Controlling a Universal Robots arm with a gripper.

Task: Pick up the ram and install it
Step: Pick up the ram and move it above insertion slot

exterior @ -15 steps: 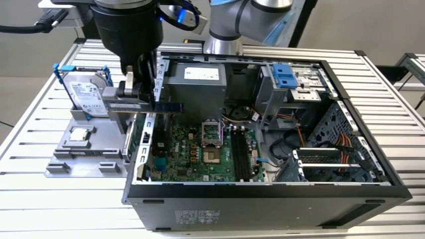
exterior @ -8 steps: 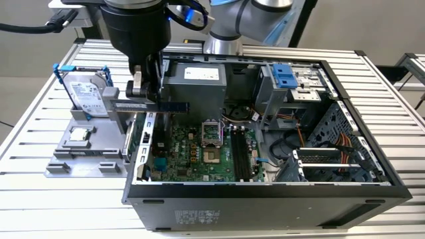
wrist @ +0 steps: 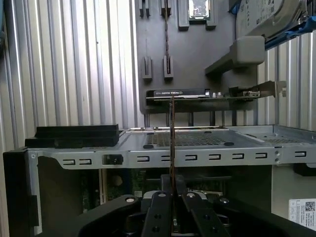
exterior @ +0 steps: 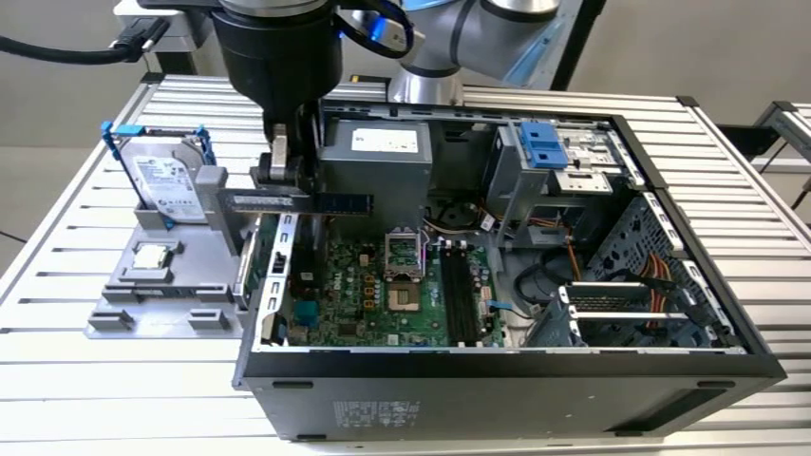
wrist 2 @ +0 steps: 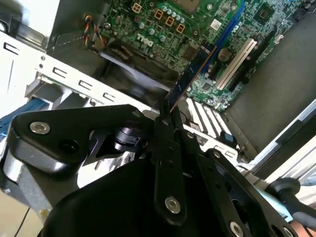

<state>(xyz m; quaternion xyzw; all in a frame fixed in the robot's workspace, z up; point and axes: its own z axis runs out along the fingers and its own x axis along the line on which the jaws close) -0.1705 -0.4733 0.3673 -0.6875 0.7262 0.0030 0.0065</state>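
1. Fingers (wrist 2: 164,148) of the gripper (exterior: 281,179) are clamped shut on the ram (exterior: 342,202). The stick is held level and on edge, in the air just inside the open case (exterior: 507,380) at its wall on the exterior view's left.
2. Exterior view's left: grey fixture (exterior: 165,309) on the bench (exterior: 51,285), carrying the hard drive (exterior: 169,180) and processor chip (exterior: 150,255).
3. Centre: motherboard (exterior: 367,285) lies below the ram, apart from it.
4. Right of centre: black slots (exterior: 457,299), well apart from the ram, which is not seated.
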